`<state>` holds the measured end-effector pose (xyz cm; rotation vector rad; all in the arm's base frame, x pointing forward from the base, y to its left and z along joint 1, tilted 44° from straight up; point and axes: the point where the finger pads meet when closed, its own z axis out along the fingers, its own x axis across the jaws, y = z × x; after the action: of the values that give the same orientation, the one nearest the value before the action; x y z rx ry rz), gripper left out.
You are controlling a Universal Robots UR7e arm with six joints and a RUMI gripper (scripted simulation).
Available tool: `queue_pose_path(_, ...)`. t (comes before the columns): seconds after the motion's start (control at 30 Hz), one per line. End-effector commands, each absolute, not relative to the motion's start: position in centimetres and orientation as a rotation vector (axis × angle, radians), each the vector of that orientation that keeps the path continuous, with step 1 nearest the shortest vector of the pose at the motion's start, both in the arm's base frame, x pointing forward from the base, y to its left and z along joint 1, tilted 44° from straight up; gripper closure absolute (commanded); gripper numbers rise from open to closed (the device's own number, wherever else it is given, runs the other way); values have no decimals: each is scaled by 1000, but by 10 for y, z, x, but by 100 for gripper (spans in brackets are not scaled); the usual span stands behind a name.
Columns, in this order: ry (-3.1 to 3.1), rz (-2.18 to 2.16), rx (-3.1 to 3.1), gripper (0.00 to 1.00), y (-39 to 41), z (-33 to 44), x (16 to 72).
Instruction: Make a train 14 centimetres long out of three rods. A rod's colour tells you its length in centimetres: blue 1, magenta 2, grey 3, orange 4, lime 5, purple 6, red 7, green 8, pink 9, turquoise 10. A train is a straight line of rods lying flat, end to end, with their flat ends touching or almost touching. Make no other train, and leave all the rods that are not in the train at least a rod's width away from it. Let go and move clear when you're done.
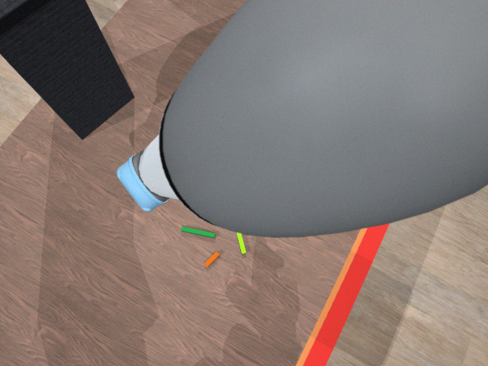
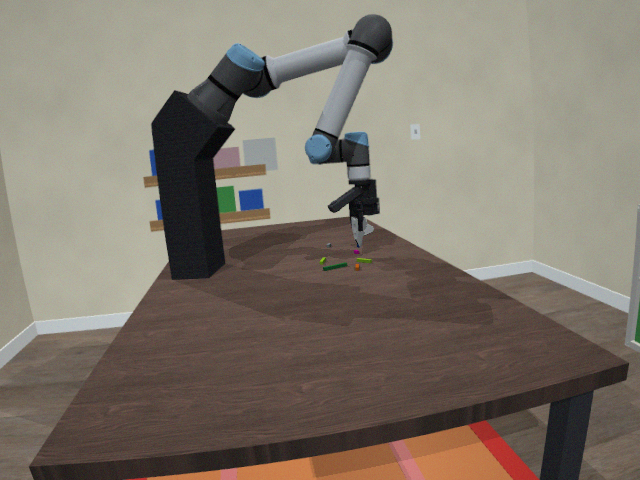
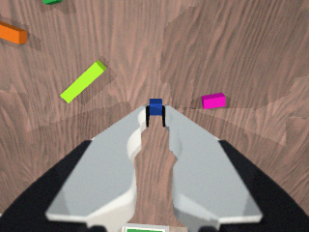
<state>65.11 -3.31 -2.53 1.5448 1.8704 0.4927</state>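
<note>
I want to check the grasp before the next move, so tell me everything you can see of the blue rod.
The blue rod is a very short, cube-like block in plain matte dark blue, with flat faces and square edges. It is pinched between the tips of the gripper, whose dark pads press its two sides. It sits level and centred at the fingertips, over the wood table; whether it touches the surface cannot be told. The magenta rod lies apart to its right. The arm hides it from the top view.
</note>
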Motion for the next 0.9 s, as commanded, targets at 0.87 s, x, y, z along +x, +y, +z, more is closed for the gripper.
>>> queue_pose_path(0.87,1870,493,1544,100,-25,23,606)
